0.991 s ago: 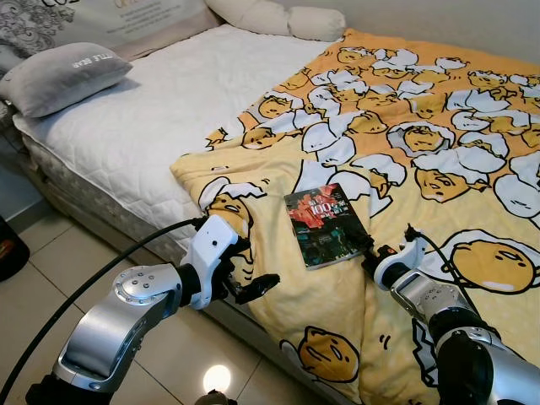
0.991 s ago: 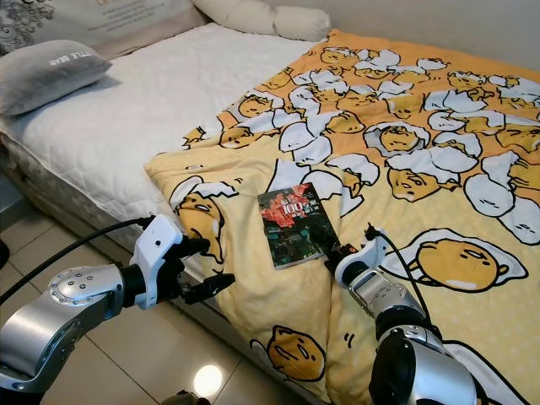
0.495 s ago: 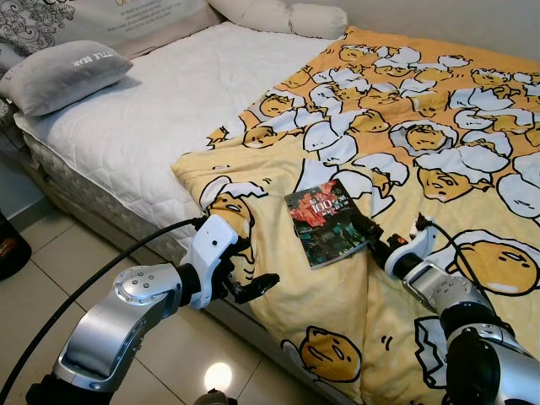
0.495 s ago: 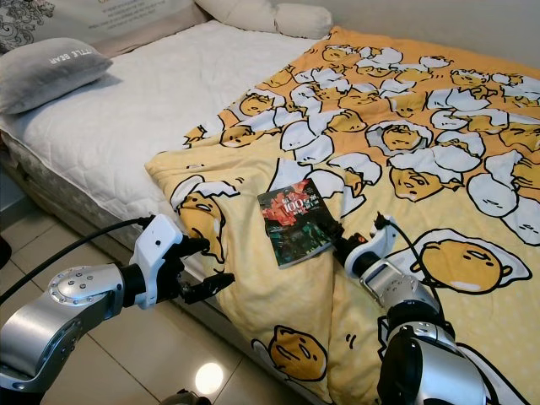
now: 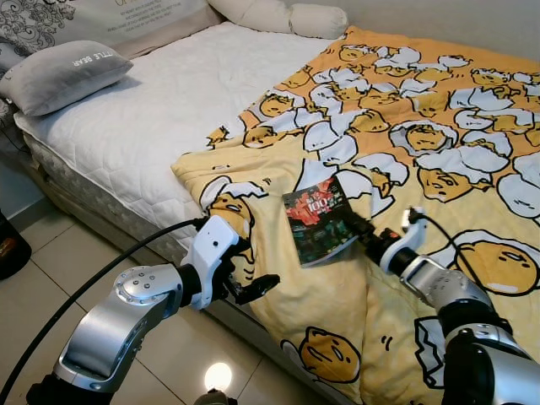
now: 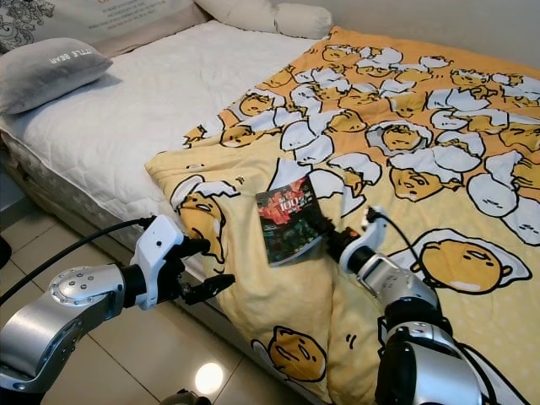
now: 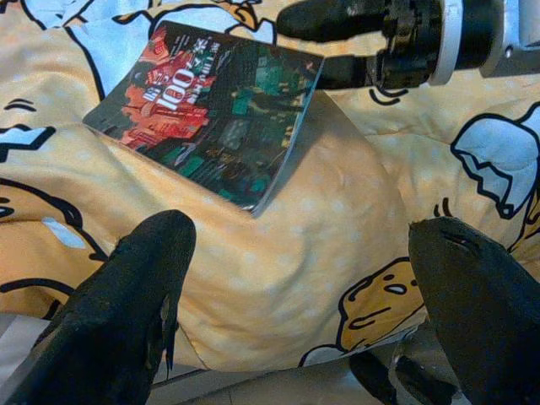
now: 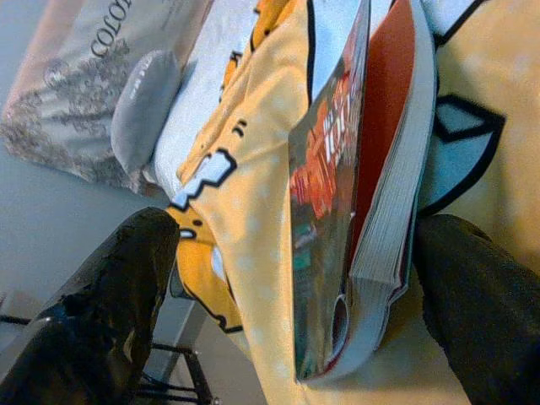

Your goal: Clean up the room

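Right claw (image 5: 353, 224) has slid forward to the dark glossy paperback book (image 5: 318, 219), fingers apart straddling its near edge, tilting it up. Book's long axis runs toward upper frame on the yellow cartoon-egg blanket (image 5: 439, 126); left claw (image 5: 251, 274), apart, sits farther off at lower left.

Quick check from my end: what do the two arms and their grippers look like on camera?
Both arms are brushed silver metal with rounded joints. The left arm has a white wrist block and a black cable looping off it. The right arm has a thin black cable at its wrist. Each gripper has two long black fingers.

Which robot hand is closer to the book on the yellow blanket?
The right gripper: its open fingers are at the book's edge. The left gripper hovers off the bed's side, open, well short of it.
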Controlling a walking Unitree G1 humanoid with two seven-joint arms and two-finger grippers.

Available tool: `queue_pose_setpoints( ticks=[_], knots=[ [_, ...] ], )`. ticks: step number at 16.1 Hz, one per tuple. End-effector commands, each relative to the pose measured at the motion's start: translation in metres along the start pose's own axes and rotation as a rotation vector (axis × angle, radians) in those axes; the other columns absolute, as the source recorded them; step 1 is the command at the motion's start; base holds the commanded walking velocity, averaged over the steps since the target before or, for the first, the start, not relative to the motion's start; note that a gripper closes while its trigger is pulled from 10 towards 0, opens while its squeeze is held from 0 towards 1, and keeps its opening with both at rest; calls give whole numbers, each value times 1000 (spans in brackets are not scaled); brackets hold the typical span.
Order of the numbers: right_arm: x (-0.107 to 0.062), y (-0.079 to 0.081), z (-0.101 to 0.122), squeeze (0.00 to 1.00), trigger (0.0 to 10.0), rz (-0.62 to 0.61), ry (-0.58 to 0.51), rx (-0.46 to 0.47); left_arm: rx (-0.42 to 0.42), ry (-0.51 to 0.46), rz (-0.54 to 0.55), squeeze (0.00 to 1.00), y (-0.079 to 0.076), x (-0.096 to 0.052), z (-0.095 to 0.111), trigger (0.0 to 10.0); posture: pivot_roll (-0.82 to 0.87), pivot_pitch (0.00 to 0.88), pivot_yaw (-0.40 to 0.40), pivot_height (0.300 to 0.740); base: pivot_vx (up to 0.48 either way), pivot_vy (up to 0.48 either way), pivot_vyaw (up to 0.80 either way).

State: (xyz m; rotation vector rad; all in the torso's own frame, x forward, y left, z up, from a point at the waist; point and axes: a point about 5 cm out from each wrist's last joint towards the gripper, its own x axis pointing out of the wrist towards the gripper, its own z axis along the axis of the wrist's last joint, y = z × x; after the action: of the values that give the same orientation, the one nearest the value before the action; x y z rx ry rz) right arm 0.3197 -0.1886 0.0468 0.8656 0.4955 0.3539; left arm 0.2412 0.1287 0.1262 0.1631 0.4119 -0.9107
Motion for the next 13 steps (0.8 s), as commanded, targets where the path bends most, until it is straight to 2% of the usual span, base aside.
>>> queue_pose_setpoints(
  ticks=[1, 7, 10, 13],
  knots=[
    [3, 1, -6, 0, 10000, -12, 16, -15, 23, 6, 3, 1000, 1, -1, 1, 10000, 103, 0, 49, 740, 0, 0, 0],
    [15, -3, -35, 0, 10000, -155, 27, 8, 30, 22, 2, 1000, 0, -6, -1, 10000, 134, 0, 60, 740, 0, 0, 0],
    [17, -4, -50, 0, 10000, -186, 11, 63, 30, 38, 7, 1000, -1, -12, -3, 10000, 163, 0, 69, 740, 0, 0, 0],
    [21, 0, -67, 0, 10000, -176, 49, 84, 26, 60, 10, 1000, -2, -20, -6, 10000, 193, 0, 76, 740, 0, 0, 0]
  ],
)
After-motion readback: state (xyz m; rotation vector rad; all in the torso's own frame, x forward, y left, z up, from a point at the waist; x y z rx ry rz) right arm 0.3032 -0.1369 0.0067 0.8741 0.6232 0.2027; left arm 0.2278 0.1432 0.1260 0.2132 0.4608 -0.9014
